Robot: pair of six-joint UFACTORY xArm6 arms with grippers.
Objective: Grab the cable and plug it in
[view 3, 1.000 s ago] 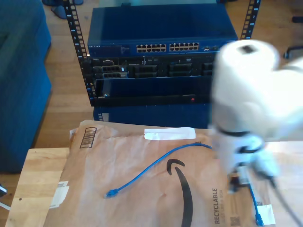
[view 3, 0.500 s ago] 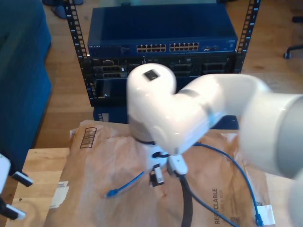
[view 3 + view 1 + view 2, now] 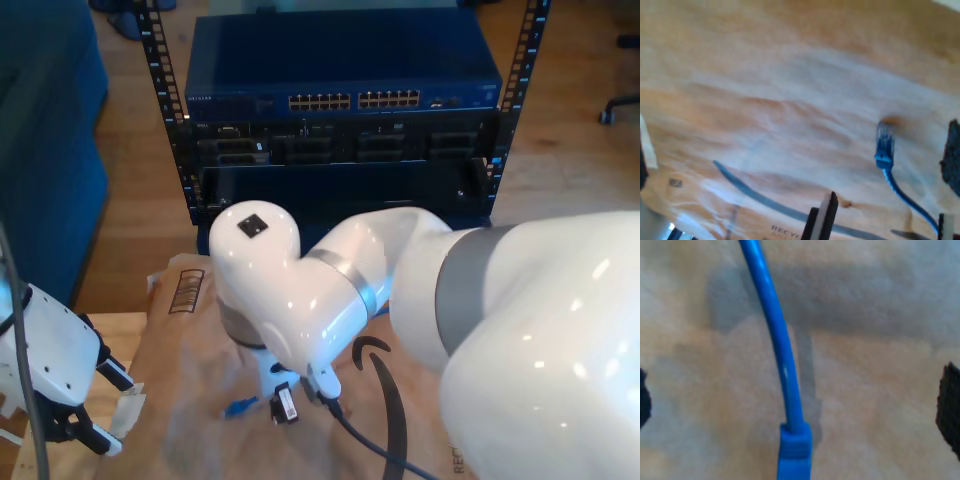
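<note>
Two end effectors: both spread wide, neither clenched on anything.
Change: the arm carrying my second end effector [image 3: 795,405] has swung across the brown mailer [image 3: 180,400] in the last second and now hangs low over it.
Cable [image 3: 785,375]: lying loose on the mailer, its blue plug boot [image 3: 794,455] directly between the second end effector's pads.
First end effector [image 3: 796,167]: the same plug sits ahead of it, well apart.
Meaning: probably lined up to close; plugging into the switch [image 3: 350,100] not yet begun.
</note>
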